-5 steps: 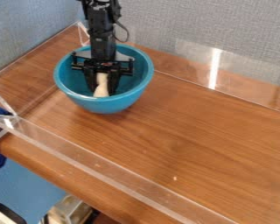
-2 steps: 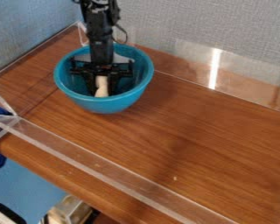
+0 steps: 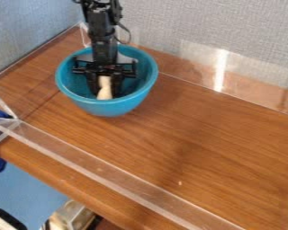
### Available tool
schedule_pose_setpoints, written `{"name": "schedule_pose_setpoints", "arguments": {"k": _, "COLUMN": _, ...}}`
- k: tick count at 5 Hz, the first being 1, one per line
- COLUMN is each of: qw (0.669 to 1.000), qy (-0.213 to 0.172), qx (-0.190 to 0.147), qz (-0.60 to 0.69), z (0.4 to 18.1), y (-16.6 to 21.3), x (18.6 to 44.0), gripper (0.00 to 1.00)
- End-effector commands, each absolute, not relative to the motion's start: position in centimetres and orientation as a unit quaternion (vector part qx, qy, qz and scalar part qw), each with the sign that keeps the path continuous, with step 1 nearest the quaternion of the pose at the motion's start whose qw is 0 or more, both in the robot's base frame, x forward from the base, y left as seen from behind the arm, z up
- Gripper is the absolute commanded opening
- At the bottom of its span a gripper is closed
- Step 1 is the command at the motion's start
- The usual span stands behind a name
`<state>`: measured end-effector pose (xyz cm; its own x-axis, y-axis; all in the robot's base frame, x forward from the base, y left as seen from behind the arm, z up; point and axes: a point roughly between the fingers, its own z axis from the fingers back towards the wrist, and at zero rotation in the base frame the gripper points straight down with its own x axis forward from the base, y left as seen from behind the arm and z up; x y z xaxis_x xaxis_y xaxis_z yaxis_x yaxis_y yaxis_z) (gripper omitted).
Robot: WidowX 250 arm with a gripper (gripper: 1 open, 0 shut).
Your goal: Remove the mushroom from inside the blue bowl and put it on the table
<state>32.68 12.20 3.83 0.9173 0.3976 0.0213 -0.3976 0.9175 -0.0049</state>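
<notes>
Almost nothing has moved since the earlier frames: the arm stands in the same spot over the bowl, and the mushroom lies where it lay. The gripper (image 3: 103,72) points straight down into the blue bowl (image 3: 76,92), its black jaws spread sideways to left and right just above the mushroom (image 3: 102,87). Whether they are clamped on the cap or merely straddle it I cannot tell (the black fingers hide the top of the toy).

The mushroom sits directly below the gripper, inside the bowl near its middle. Its long axis runs near-to-far in the scene: the cream-white stem points toward the near rim, and the cap end is tucked under the jaws at the far end. So the jaws lie across that axis, which I judge to be the right way to pinch it.

Only the pale, thick stem shows plainly, small against the deep glossy turquoise wall. The bowl stands at the far left of the table (image 3: 194,135), whose brown wood-grain top stretches away to the right.
</notes>
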Motion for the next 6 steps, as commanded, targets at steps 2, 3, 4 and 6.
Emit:
{"name": "schedule_pose_setpoints", "arguments": {"k": 2, "qw": 0.985, "qy": -0.047, "qx": -0.004, "qz": 0.163, "z": 5.6, "y": 13.5, "x": 33.9, "gripper": 0.00}}
{"name": "schedule_pose_setpoints", "arguments": {"k": 3, "qw": 0.986, "qy": -0.048, "qx": -0.005, "qz": 0.161, "z": 5.7, "y": 13.2, "x": 34.0, "gripper": 0.00}}
{"name": "schedule_pose_setpoints", "arguments": {"k": 4, "qw": 0.986, "qy": -0.050, "qx": -0.008, "qz": 0.158, "z": 6.0, "y": 12.9, "x": 34.1, "gripper": 0.00}}
{"name": "schedule_pose_setpoints", "arguments": {"k": 6, "qw": 0.985, "qy": -0.052, "qx": -0.008, "qz": 0.166, "z": 6.0, "y": 12.5, "x": 33.9, "gripper": 0.00}}
